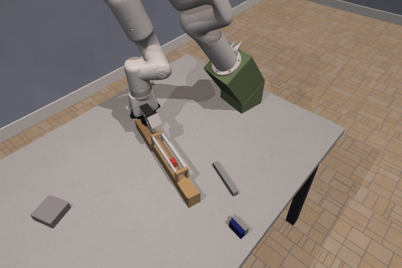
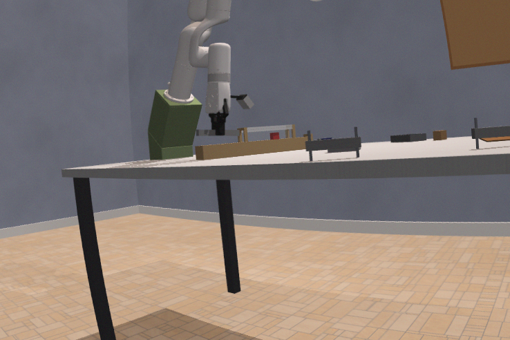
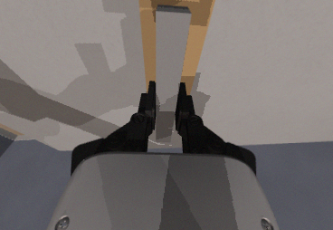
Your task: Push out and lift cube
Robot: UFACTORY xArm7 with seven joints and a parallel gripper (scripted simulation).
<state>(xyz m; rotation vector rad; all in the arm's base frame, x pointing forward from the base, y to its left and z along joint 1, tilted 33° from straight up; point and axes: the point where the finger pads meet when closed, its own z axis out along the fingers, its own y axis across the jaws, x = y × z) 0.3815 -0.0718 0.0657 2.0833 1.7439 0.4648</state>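
Observation:
A small red cube point(image 1: 173, 161) lies inside a narrow channel point(image 1: 168, 154) with white rails, mounted on a long wooden base point(image 1: 181, 183). The cube sits toward the channel's near end and also shows in the side view point(image 2: 274, 135). My gripper point(image 1: 146, 121) hangs over the far end of the base, outside the channel. It is shut on a grey stick point(image 3: 171, 57), held level and in line with the channel. The stick's tip reaches the channel's far opening point(image 2: 240, 131). In the wrist view the fingers clamp the stick's middle.
A second grey bar point(image 1: 225, 178) lies to the right of the channel. A blue block point(image 1: 237, 226) sits near the table's front right edge. A flat grey slab point(image 1: 50, 210) lies at the front left. The green arm pedestal point(image 1: 238, 79) stands at the back.

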